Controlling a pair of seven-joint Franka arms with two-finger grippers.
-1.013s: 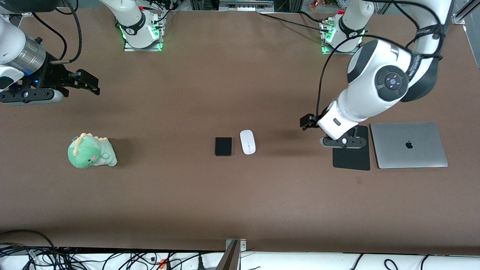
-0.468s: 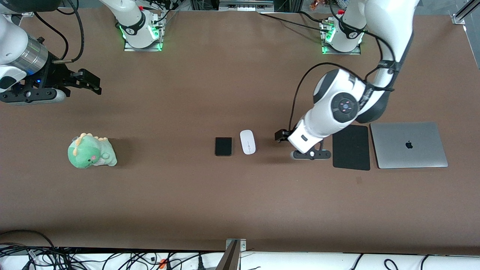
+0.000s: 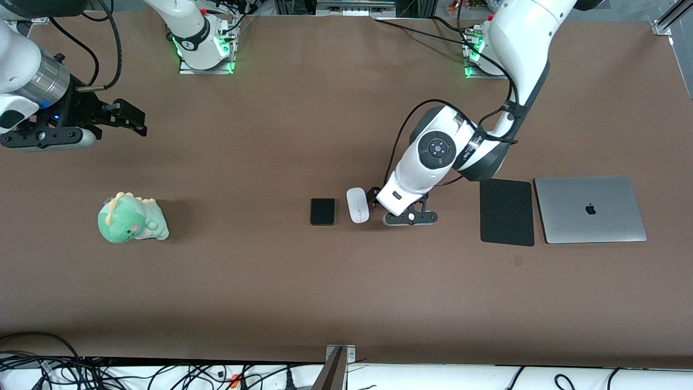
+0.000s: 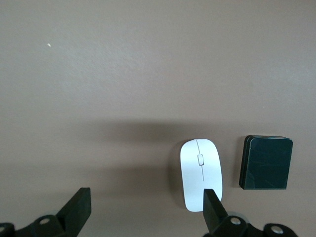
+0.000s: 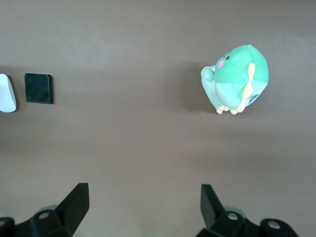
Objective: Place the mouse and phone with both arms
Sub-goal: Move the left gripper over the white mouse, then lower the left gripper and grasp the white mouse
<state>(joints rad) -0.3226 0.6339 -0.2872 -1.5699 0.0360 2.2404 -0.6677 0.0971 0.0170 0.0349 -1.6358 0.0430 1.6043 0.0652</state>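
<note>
The white mouse (image 3: 358, 205) lies mid-table, with the black phone (image 3: 322, 211) close beside it toward the right arm's end. My left gripper (image 3: 374, 198) is still well above the table, just beside the mouse toward the left arm's end. In the left wrist view it (image 4: 145, 210) is open and empty, with one finger (image 4: 213, 207) at the edge of the mouse (image 4: 201, 173) and the phone (image 4: 266, 162) past it. My right gripper (image 3: 129, 119) waits open and empty over the right arm's end of the table. The right wrist view (image 5: 143, 202) shows bare table between its fingers.
A green plush dinosaur (image 3: 132, 218) sits toward the right arm's end, and it also shows in the right wrist view (image 5: 237, 79). A matte black mouse pad (image 3: 507, 212) and a closed silver laptop (image 3: 590, 209) lie side by side toward the left arm's end.
My left arm has swung from over the mouse pad toward the mouse and come partway down beside it. The right arm has barely moved. The mouse and phone have not moved.
</note>
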